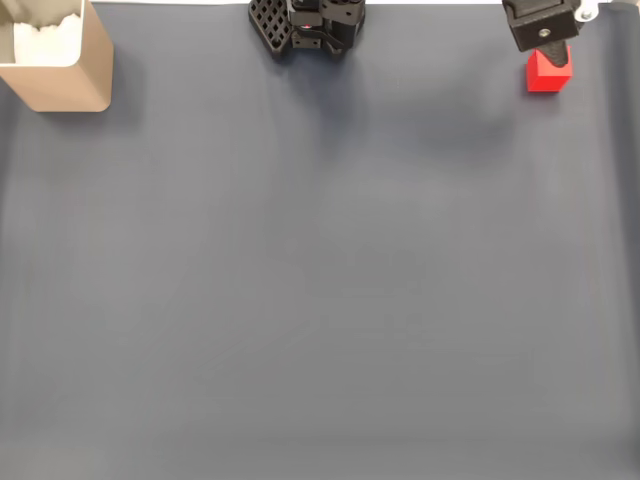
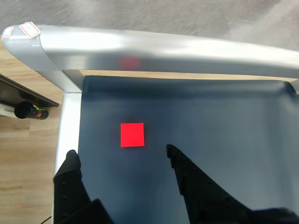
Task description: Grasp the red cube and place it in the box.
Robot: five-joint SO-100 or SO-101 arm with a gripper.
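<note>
The red cube [image 1: 547,73] rests on the dark grey mat at the top right of the fixed view. My gripper [image 1: 553,40] hangs right over it there, its black head covering the cube's upper edge. From the wrist view, the red cube [image 2: 132,134] lies flat on the mat, just ahead of and between my two spread black fingers [image 2: 70,163]. The gripper [image 2: 121,156] is open with nothing in it. The tan box [image 1: 60,58], open-topped with white material inside, stands at the top left corner of the fixed view, far from the cube.
The arm's black base [image 1: 305,25] sits at the top middle of the fixed view. In the wrist view a silver metal rail [image 2: 163,49] borders the mat [image 2: 210,116] just past the cube, with a wooden floor and a dark cylinder [image 2: 30,111] to the left.
</note>
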